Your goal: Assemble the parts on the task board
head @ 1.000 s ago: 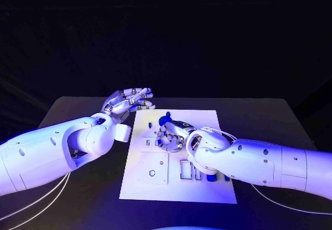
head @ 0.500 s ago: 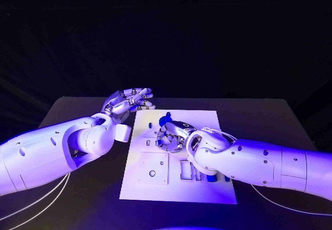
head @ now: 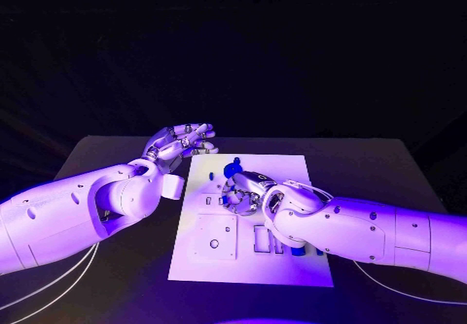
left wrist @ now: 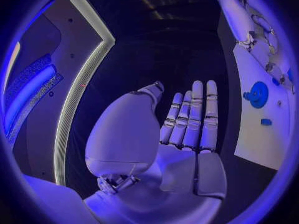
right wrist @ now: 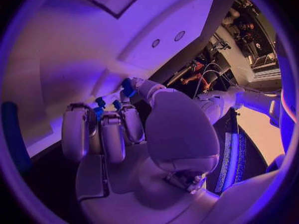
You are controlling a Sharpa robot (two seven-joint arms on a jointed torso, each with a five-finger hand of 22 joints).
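A small blue part [right wrist: 99, 103] is pinched by the curled right robot hand [head: 241, 192] over the middle of the white board [head: 282, 266], seemingly for seating. The left robot hand [head: 180, 142] is held wide, empty, beside the board's far-left corner.

Black table [head: 117, 158]; white task board [head: 282, 270] flat at middle, small blue parts [head: 233, 168] on it.

From my station, the task board [head: 200, 266] lay mid-table [head: 389, 169]. The left hand [head: 182, 142] hovered off its far-left corner; the right hand [head: 241, 192] sat over its middle, perhaps touching a part [right wrist: 127, 87].
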